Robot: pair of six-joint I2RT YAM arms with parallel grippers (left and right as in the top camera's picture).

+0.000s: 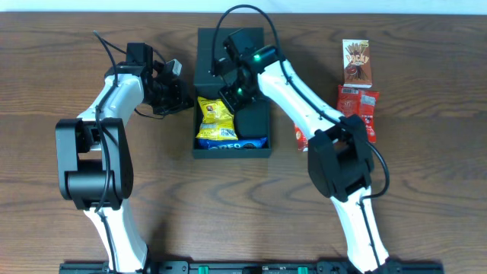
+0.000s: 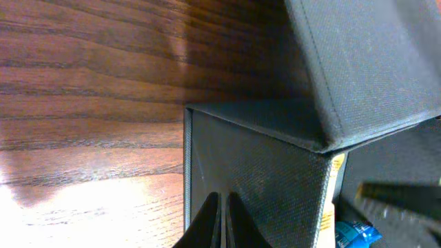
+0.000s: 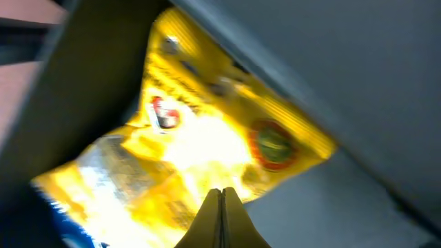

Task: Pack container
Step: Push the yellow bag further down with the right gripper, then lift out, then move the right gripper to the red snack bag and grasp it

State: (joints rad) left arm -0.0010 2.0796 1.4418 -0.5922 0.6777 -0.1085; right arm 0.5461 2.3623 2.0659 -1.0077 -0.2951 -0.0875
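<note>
The left gripper (image 1: 176,90) sits just beside the left wall of the container (image 1: 255,122), at its nine o'clock. Its fingers are drawn together to a sliver with nothing seen between them, probably to steady the box. The container is a shallow black box at the table's centre, with its lid flap open toward twelve o'clock. Inside are a yellow snack bag (image 1: 214,118) on the left and a blue Oreo packet (image 1: 232,144) at six o'clock. The right gripper (image 1: 232,95) hovers over the bag with its fingers pressed together, perhaps to tuck it down. At three o'clock, well apart, a Pocky box (image 1: 355,61) and red packets (image 1: 358,106) wait unpacked.
</note>
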